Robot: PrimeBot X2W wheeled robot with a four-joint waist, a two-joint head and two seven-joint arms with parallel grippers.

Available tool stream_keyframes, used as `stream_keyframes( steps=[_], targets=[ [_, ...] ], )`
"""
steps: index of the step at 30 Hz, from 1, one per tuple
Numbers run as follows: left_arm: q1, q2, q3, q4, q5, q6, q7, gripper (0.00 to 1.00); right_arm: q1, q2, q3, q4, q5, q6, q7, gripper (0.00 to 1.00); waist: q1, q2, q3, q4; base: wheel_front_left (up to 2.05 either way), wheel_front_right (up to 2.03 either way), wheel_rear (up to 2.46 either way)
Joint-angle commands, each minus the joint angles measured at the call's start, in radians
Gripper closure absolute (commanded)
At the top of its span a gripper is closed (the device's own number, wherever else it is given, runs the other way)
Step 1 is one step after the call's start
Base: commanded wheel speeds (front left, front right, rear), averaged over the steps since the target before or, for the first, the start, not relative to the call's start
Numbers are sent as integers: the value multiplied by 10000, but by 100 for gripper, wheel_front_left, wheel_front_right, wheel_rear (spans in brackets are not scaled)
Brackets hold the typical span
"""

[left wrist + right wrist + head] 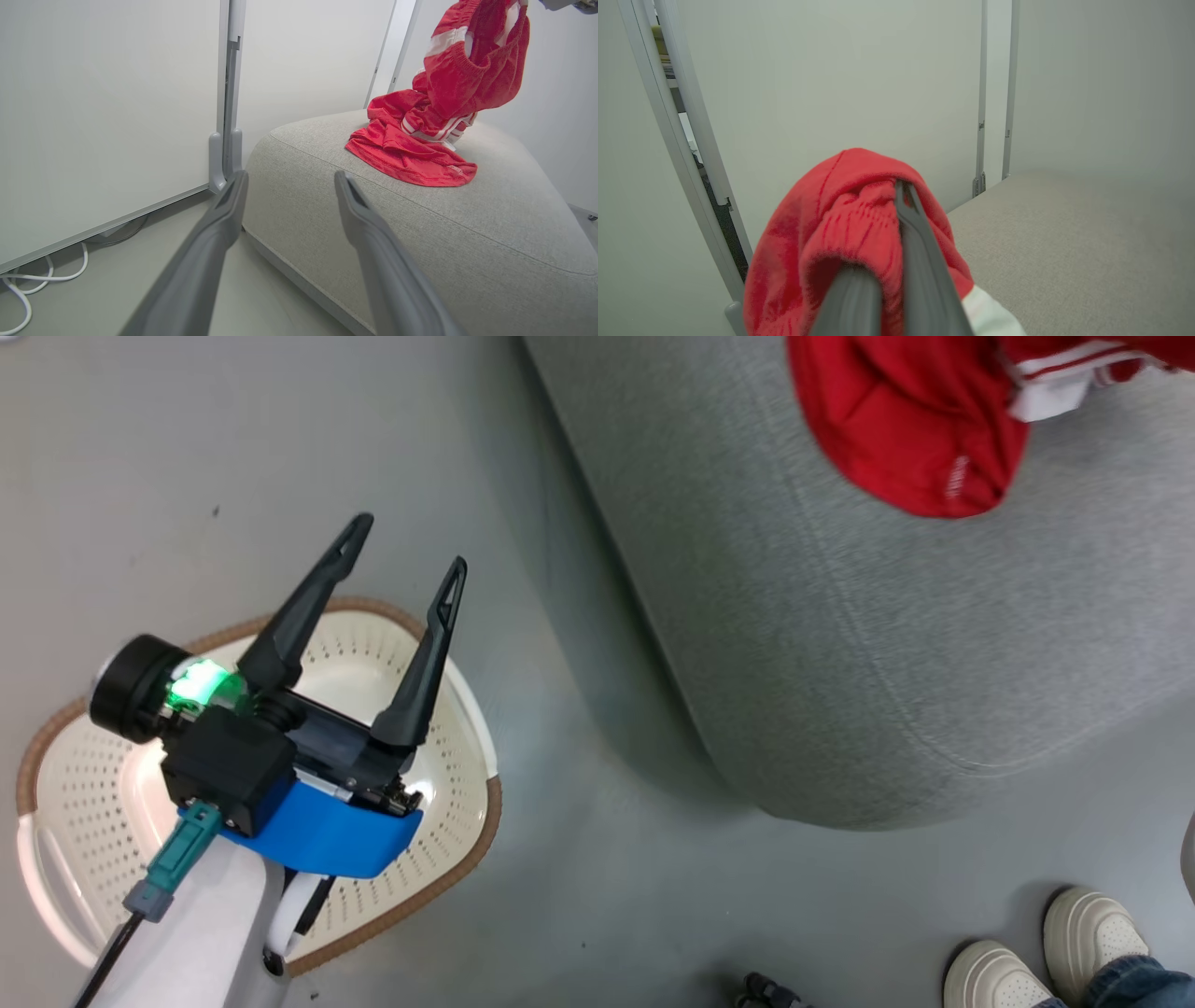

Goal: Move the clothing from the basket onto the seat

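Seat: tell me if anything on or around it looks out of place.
Part of a red garment lies crumpled on the seat; the rest hangs bunched from the shut right gripper above it, not yet laid down. A person's shoes stand on the floor close by the seat's corner. Nothing looks damaged.

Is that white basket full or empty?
Empty as far as visible: the basket has bare perforated walls; the open left pincer hides its middle.
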Motion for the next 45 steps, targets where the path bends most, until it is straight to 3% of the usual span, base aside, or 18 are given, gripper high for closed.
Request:
stream_keyframes(
  steps=[1,12,13,14,15,26,36,45],
  targets=[
    [-177,100,24,-131,45,-69,38,0,-9,27,-132,232,-130,8,-95,100,-3,0,575,345,0,0,0],
    [-437,23,-179,-124,-38,7,-9,0,1037,-171,-841,2610,-1840,7,-983,100,-3,0,882,1211,0,0,0],
    [-440,0,-182,-95,-39,45,-44,0,1028,-202,-889,2714,-1917,7,-1102,72,-3,0,857,1285,0,0,0],
    [-433,-35,-162,-66,-81,77,-91,0,1045,-273,-922,2789,-2018,7,-1232,33,-3,0,826,1352,0,0,0],
    [-413,-58,-162,-33,-97,100,-130,0,1057,-312,-940,2896,-2099,7,-1327,0,-3,0,786,1415,0,0,0],
    [-187,-544,-251,812,-344,166,-493,0,1404,-543,-603,3760,-2537,7,-1872,0,-3,0,-228,1691,0,0,0],
    [430,-1171,72,1548,-629,156,-589,0,2619,-185,442,4464,-2155,7,-2234,0,-3,0,-1927,1844,0,0,0],
    [1518,-1778,1043,2091,-681,218,-594,0,4321,263,1569,3780,-1330,7,-2558,0,-3,0,-3549,2259,0,0,0]
  ],
)
